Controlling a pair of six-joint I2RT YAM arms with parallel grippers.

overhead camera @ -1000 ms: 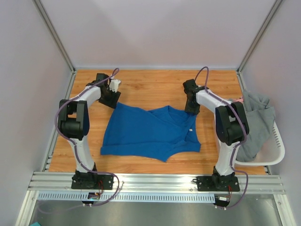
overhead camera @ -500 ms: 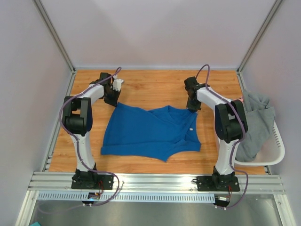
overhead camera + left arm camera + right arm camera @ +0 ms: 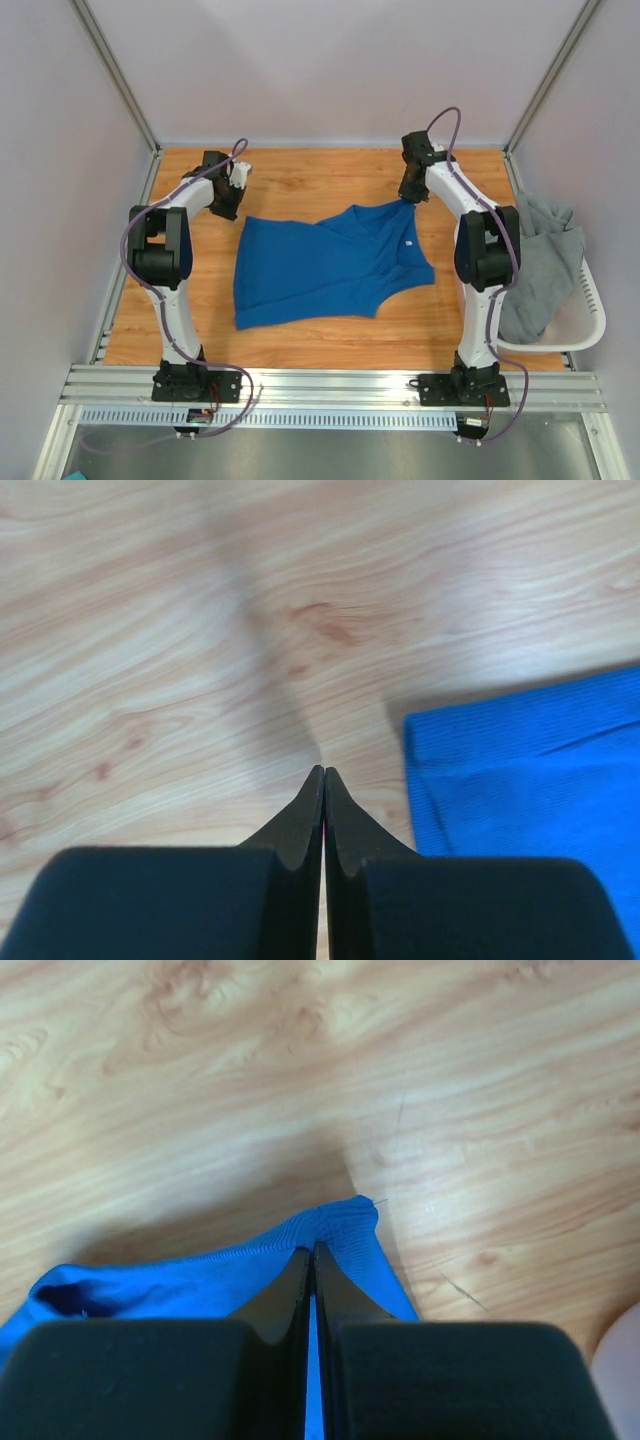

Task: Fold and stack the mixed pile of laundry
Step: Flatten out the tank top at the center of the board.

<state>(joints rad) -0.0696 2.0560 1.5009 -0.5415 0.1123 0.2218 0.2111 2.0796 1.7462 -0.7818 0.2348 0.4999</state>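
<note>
A bright blue garment lies spread on the wooden table, its far right corner drawn toward the back. My right gripper is shut on that corner; in the right wrist view the blue cloth bunches at the fingertips of the gripper. My left gripper sits just left of the garment's far left corner. In the left wrist view the left gripper is shut on nothing over bare wood, and the blue garment's edge lies apart to the right. A grey garment hangs in the basket.
A white slotted basket stands at the table's right edge beside the right arm. Grey walls and metal frame posts close in the back and both sides. An aluminium rail runs along the near edge.
Both grippers have shut. The right one has pulled the blue garment's corner toward the back, shifting the garment back and right. The left one closed without cloth and moved slightly back.
</note>
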